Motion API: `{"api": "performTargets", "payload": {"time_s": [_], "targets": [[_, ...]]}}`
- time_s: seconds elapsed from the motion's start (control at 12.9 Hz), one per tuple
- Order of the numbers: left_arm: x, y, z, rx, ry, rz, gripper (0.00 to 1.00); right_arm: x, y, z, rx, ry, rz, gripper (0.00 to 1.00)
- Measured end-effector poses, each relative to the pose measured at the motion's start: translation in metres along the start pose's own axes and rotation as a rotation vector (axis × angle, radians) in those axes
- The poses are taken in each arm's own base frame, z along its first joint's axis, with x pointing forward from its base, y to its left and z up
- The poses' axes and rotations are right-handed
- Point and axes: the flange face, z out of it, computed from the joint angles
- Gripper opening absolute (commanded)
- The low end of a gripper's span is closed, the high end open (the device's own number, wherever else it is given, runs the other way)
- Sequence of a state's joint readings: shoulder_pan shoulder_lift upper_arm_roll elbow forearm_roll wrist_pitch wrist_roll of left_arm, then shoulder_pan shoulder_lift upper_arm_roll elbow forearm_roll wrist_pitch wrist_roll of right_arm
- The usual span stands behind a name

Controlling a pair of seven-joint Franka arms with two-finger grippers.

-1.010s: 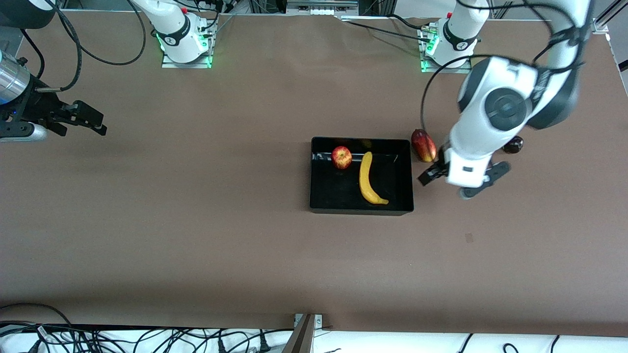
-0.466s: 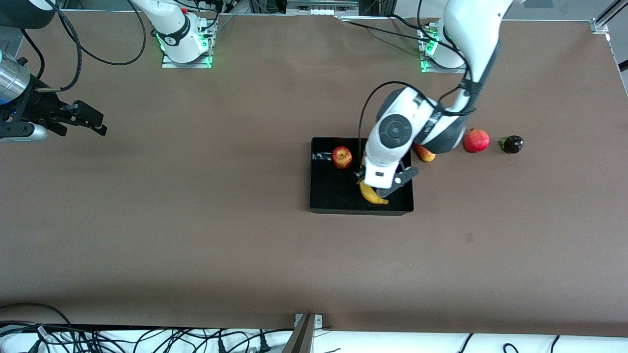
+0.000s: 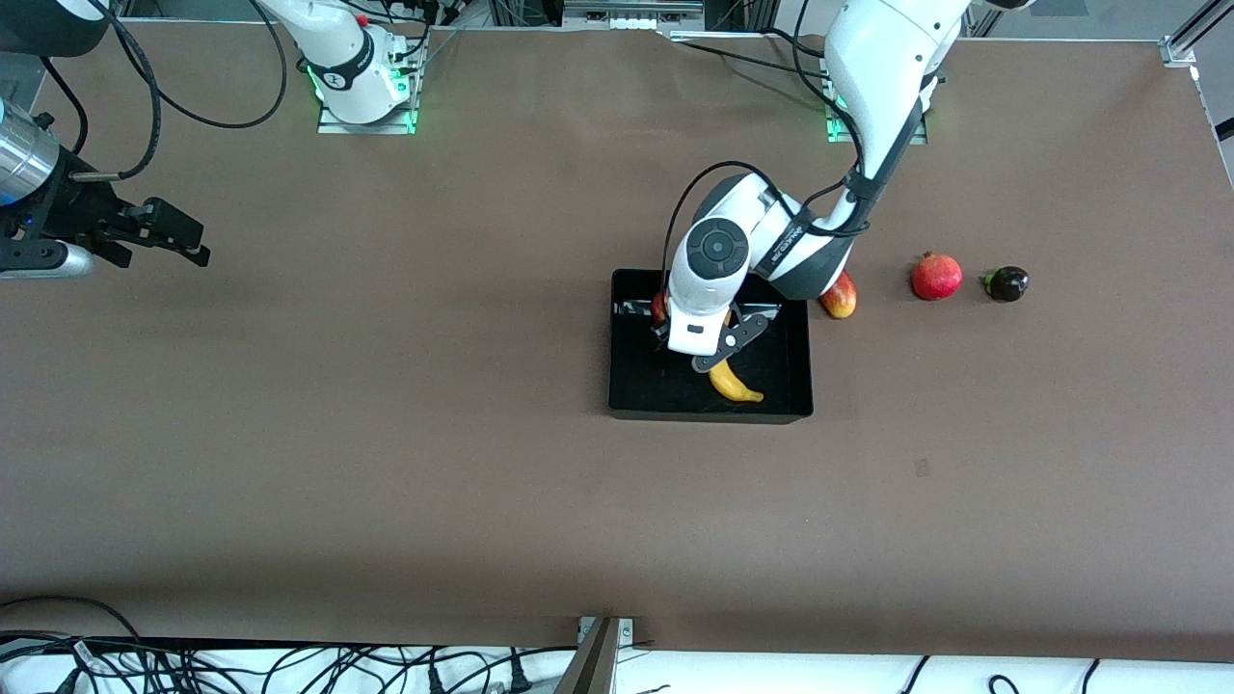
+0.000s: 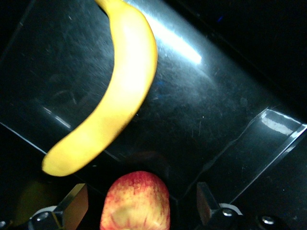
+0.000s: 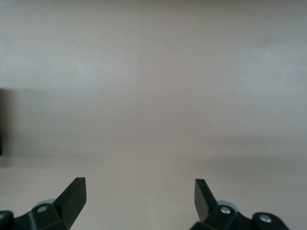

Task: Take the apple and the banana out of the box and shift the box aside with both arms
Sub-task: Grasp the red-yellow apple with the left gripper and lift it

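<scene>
- Front view: nothing is out yet; apple (image 3: 659, 306) and banana (image 3: 735, 384) both lie in the box (image 3: 636, 400) at frame centre, the apple mostly hidden under the left gripper (image 3: 709, 343). Right gripper (image 3: 174, 234) waits at upper left.
- Left wrist view: jaws wide, empty, the apple (image 4: 136, 201) between the fingers (image 4: 74, 205); no contact visible.
- Right wrist view: jaws wide over bare table (image 5: 153, 86), holding nothing.

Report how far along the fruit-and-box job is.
Done: nothing; the apple and banana both lie in the box. In hand: the left gripper hangs over the apple, fingers open either side of it. The right gripper waits, open, over bare table. Left: lift both fruits out, then move the box aside.
</scene>
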State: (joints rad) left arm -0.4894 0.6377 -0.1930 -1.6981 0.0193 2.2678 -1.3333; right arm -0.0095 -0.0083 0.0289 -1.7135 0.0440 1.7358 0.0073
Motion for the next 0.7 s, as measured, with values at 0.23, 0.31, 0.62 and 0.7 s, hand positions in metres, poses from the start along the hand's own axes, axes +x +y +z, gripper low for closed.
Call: {"api": "performTargets", "payload": {"time_s": [0.23,0.31,0.62,0.7], "targets": [[-0.020,0.004,0.022,-0.013,-0.007,-0.019,1.00,0.000,0.000,0.000,0.000,0.000,0.000,1.00],[-0.024,0.004,0.026,-0.011,-0.009,-0.024,1.00,0.000,0.000,0.000,0.000,0.000,0.000,1.00],[-0.028,0.004,0.029,-0.019,-0.010,-0.061,0.26,0.000,0.000,0.000,0.000,0.000,0.000,1.00],[-0.028,0.004,0.030,-0.019,-0.011,-0.074,0.00,0.000,0.000,0.000,0.000,0.000,0.000,1.00]]}}
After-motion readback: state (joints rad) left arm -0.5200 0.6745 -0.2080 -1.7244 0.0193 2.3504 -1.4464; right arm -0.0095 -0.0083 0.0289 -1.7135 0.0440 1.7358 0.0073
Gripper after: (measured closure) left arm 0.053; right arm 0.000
